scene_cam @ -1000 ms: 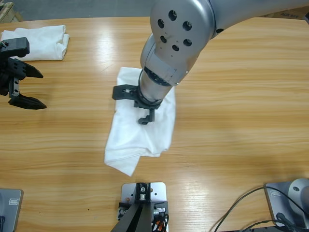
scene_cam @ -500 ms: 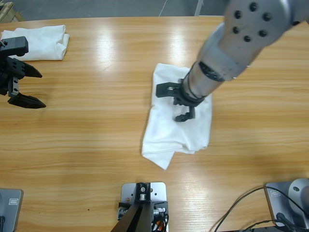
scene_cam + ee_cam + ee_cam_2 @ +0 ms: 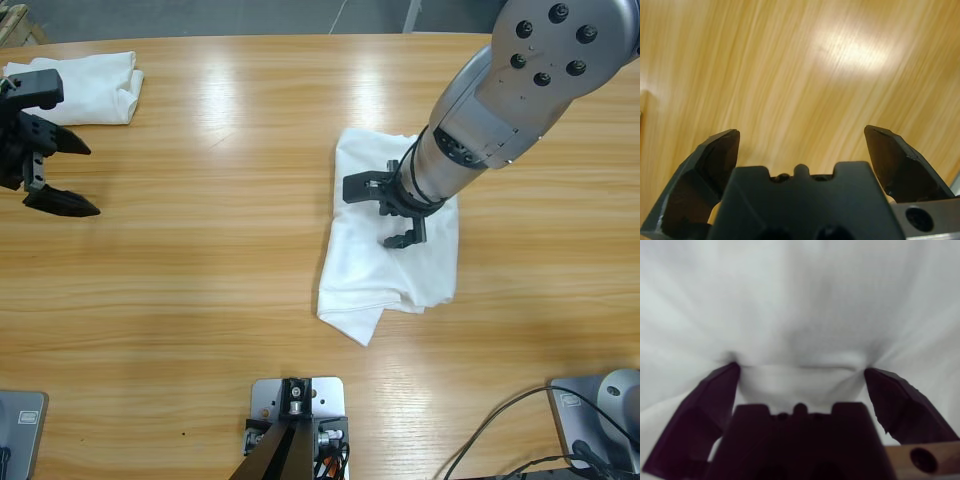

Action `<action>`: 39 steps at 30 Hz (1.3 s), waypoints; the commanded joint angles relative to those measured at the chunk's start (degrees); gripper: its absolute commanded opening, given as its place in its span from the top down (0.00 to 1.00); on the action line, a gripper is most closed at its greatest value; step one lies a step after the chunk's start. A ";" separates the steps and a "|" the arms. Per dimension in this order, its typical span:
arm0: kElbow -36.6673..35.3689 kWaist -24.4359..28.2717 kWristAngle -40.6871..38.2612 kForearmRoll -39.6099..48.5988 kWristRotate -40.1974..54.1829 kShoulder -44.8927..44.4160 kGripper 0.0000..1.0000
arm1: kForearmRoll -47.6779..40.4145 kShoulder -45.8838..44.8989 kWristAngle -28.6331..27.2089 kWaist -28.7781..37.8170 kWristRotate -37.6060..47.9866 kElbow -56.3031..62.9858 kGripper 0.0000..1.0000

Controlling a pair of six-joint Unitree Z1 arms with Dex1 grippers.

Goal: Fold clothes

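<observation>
Since the right claw (image 3: 403, 212), spread open and pressed into the shirt (image 3: 390, 240), has dragged it toward 3 o'clock on the surface (image 3: 230, 300), folding is probably nearly finished, while the left claw (image 3: 45, 170) waits open at 9.

The right gripper (image 3: 395, 214) and its arm hide part of the white garment (image 3: 385, 270) beneath them. In the right wrist view the cloth (image 3: 805, 305) is blurred; perhaps 1 ridge lies between the jaws. The folded garment (image 3: 85, 85) is cut off at the left edge.
</observation>
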 commanded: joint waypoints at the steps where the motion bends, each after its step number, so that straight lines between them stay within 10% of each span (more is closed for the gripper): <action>1: -3.77 0.63 -0.93 -0.72 -1.55 4.50 0.04 | 4.26 6.65 -1.39 5.12 -1.00 7.32 0.00; 17: -3.49 1.19 -1.02 -1.57 -3.04 5.10 0.04 | 4.01 -8.27 -2.74 8.81 -0.04 4.54 0.00; 27: -5.55 5.97 -1.37 -9.16 -36.05 5.68 0.04 | 14.54 -12.95 -2.04 2.71 4.18 -11.19 0.00; 39: -52.41 17.89 13.24 16.54 -58.43 30.96 0.03 | 13.24 -13.69 -2.49 -1.65 4.27 -5.48 0.00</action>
